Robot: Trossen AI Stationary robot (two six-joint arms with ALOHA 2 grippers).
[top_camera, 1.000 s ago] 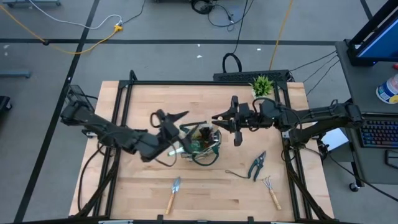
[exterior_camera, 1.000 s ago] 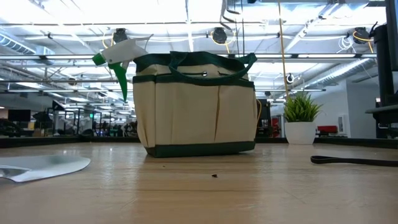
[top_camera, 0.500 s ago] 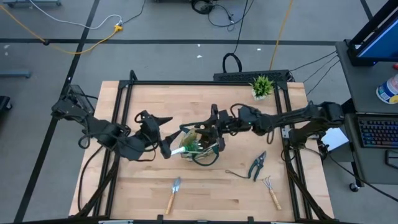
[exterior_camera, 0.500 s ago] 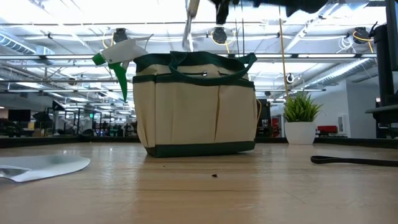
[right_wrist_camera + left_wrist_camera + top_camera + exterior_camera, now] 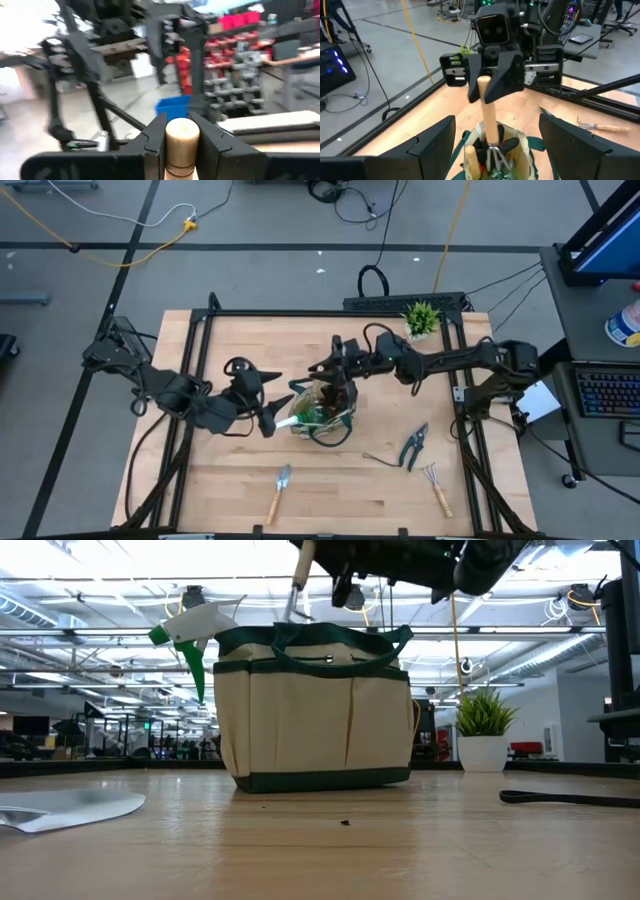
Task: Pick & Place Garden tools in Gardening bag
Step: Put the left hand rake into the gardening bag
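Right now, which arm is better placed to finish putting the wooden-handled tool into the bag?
Right. Its end effector grips the fork-rake by the handle, upright over the gardening bag. The left end effector waits open beside the bag.

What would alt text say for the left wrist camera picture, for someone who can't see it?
The right gripper holds a wooden-handled fork-rake upright, prongs down, lowering it into the open gardening bag. The left arm's own dark jaws frame the bag from either side, spread apart.
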